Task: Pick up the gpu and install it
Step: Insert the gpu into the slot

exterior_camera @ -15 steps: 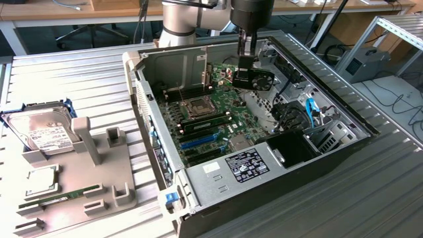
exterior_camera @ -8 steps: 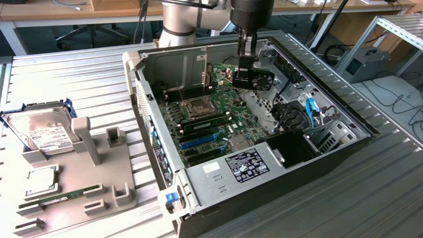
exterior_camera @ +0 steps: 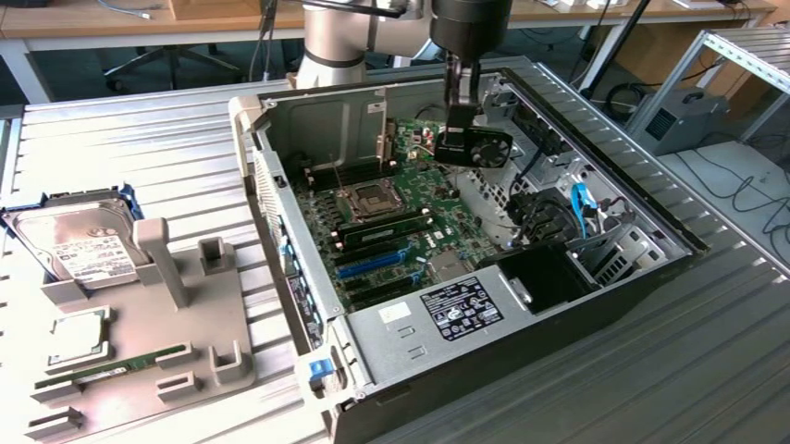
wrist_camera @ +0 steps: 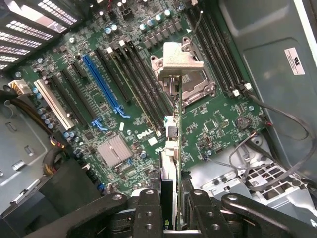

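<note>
- tool (wrist_camera: 171,203) clenched on the gpu (wrist_camera: 172,148); black fingers (wrist_camera: 148,208) pinch the card's two flat faces near one end
- gpu hangs edge-on over the motherboard (wrist_camera: 218,124), apart from it and not seated in any slot
- exterior view: gpu (exterior_camera: 475,148) sits right under the tool (exterior_camera: 460,123), toward the 12 o'clock end of the open computer case (exterior_camera: 494,370), inside the walls
- gpu shape: thin, flat, black rectangle with what looks like a small round fan on one face; the silver bracket (wrist_camera: 177,62) with a bent tab is at the end away from the fingers
- handling, my read: light and stiff, won't flex; faces are smooth, so it could pivot in a narrow pinch
- fragile spots are likely the fan, the small parts and the contact edge; take hold on the bare flat faces or the long edge, as now, not on the bracket tab
- motherboard: green, matte, crowded with parts; long black slots, one glossy blue slot (wrist_camera: 101,82), a finned silver heatsink (wrist_camera: 115,148) and a square metal cpu socket (wrist_camera: 198,84)
- case: grey sheet-metal walls with perforated panels; loose thin black cables (wrist_camera: 277,129) run beside the board
- tabletop (exterior_camera: 148,148): ribbed bare metal
- at 9 o'clock of the case, a grey plastic fixture (exterior_camera: 185,305) holds a silver hard drive (exterior_camera: 80,250) and a green memory stick (exterior_camera: 111,365)
</note>
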Robot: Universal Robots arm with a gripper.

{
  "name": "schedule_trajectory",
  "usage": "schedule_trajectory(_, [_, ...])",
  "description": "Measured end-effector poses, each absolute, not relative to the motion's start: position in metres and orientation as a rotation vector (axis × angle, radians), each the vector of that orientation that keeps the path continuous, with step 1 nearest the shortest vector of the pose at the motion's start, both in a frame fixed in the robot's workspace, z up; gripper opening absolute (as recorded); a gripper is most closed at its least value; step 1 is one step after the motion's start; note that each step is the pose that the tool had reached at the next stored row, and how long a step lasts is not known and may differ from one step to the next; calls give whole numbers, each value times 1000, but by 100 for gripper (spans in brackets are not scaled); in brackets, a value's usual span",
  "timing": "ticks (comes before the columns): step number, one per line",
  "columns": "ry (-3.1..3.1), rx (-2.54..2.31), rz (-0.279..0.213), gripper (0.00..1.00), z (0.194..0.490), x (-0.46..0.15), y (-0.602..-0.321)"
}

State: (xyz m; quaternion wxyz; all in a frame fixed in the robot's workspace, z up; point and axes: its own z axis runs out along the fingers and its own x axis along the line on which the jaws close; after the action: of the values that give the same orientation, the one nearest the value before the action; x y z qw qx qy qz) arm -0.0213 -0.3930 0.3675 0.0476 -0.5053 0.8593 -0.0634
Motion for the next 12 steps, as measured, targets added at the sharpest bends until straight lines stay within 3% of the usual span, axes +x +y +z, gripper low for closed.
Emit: schedule_trajectory(12, [2597,-1579,-194,26,368,-21,-393])
